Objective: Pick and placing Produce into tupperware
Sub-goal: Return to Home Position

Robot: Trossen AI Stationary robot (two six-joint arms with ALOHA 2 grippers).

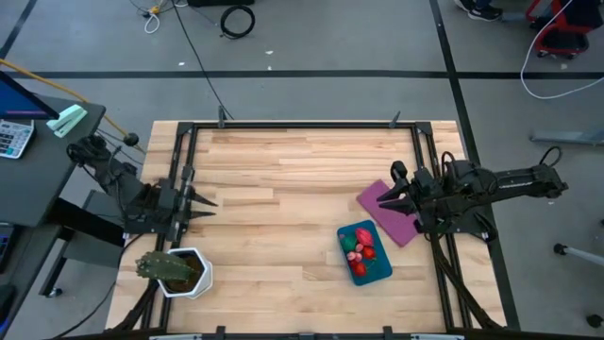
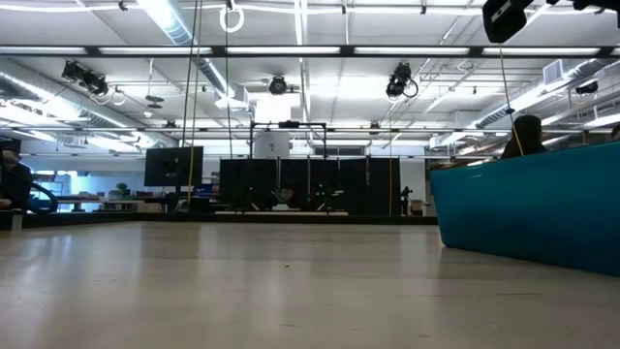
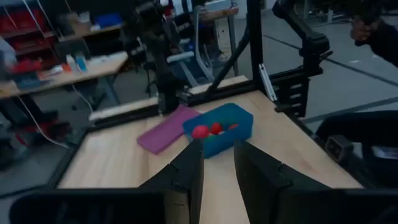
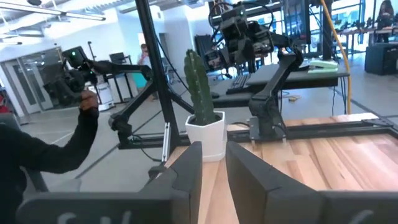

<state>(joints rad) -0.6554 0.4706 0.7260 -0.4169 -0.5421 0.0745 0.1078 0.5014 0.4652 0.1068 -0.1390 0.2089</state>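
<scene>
The teal tupperware [image 1: 375, 272], holding the red and green produce [image 1: 360, 244], lies on the table [image 1: 283, 189] near the right hand [image 1: 389, 196], which hovers empty and narrowly parted over the purple sheet [image 1: 403, 229], while the left hand [image 1: 201, 203], also narrowly parted and empty, is well apart.

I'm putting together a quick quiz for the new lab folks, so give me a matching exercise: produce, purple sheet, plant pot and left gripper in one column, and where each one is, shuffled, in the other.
Things
1. produce
2. sheet
3. pot
4. left gripper

Places
A. partly under the right gripper
B. in the tupperware
C. at the left edge of the table, open and empty
D. in a corner on the left side

Pairs: 1-B, 2-A, 3-D, 4-C
</scene>
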